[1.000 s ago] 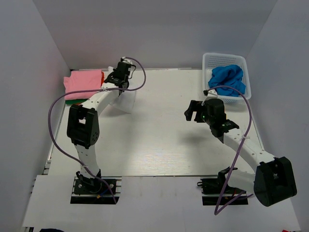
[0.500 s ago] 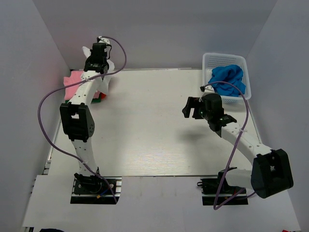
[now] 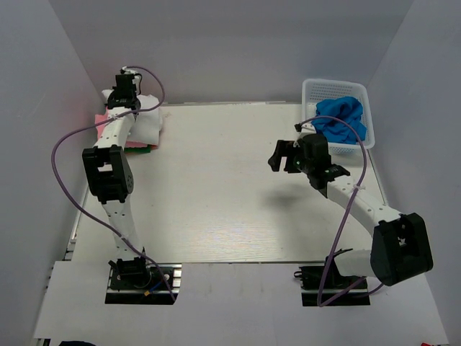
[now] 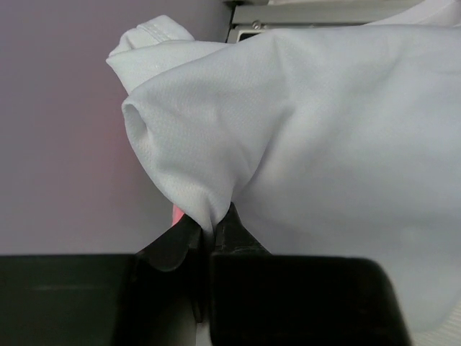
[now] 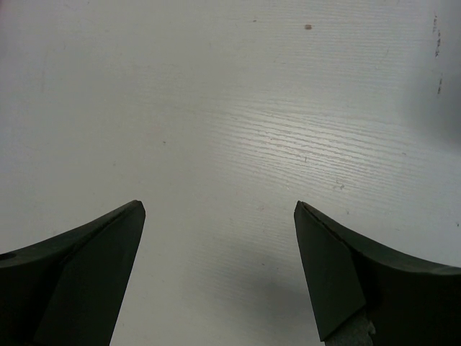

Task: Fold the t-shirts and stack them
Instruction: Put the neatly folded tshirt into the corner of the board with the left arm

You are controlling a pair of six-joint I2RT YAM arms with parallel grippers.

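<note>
Grey walls [image 3: 238, 43] are enclosing your pale wood-grain surface [image 3: 230, 202]. At far left, your left pincer [image 4: 210, 229] is pinching the white t-shirt [image 4: 324, 130] over the pink t-shirt [image 3: 101, 122]. The blue t-shirt [image 3: 340, 117] is lying in the far-right basket [image 3: 317, 90], and your right pincer [image 5: 220, 209] is hovering spread.

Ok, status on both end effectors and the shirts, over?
Left end effector shut on white t-shirt, over the folded stack, far-left corner. Right end effector open, empty, above table. Blue t-shirt in basket. Nothing in the way.
</note>
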